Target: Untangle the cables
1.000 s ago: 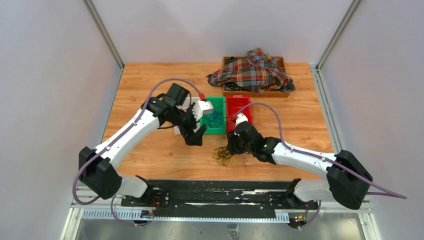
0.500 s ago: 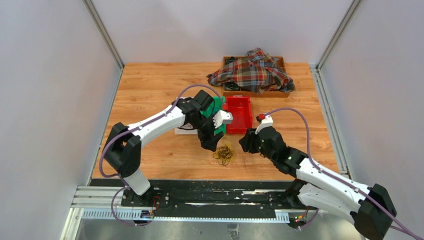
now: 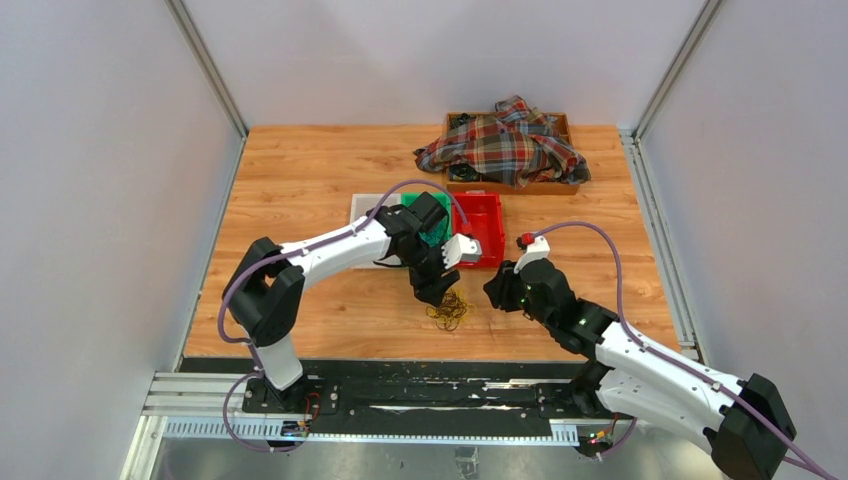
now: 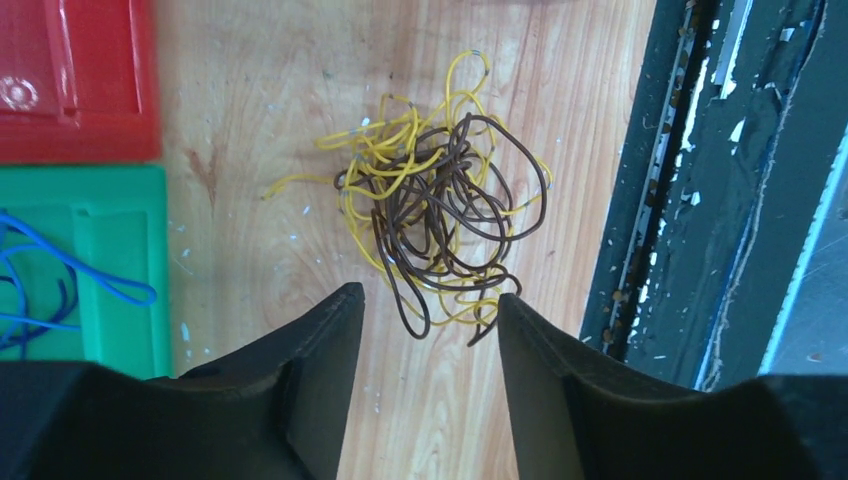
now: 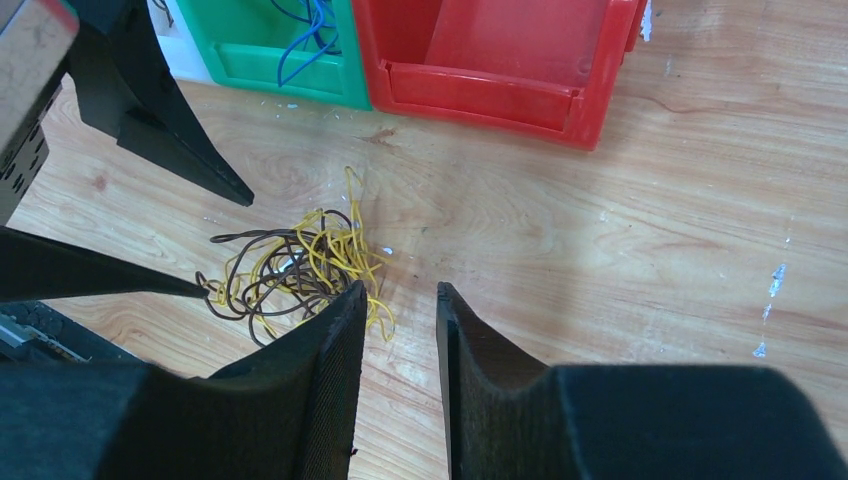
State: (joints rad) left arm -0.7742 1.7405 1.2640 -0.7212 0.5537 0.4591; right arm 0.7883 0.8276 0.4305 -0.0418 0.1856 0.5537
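A tangle of yellow and dark brown cables (image 3: 449, 309) lies on the wooden table near the front edge; it also shows in the left wrist view (image 4: 440, 205) and the right wrist view (image 5: 292, 270). A blue cable (image 4: 55, 285) lies in the green bin (image 4: 120, 260), also in the right wrist view (image 5: 305, 25). My left gripper (image 3: 437, 292) is open and empty, hovering just above the tangle (image 4: 428, 292). My right gripper (image 3: 497, 293) is open and empty, to the right of the tangle (image 5: 400, 288).
A red bin (image 3: 486, 228) stands beside the green bin (image 3: 432, 226), with a white bin (image 3: 368, 205) to the left. A wooden box (image 3: 575, 183) with a plaid cloth (image 3: 505, 142) sits at the back. The black rail (image 3: 400, 385) runs along the front edge.
My left gripper has moved right and toward the front, from beside the green bin to over the tangle. My right gripper has drawn back to the right, away from the tangle.
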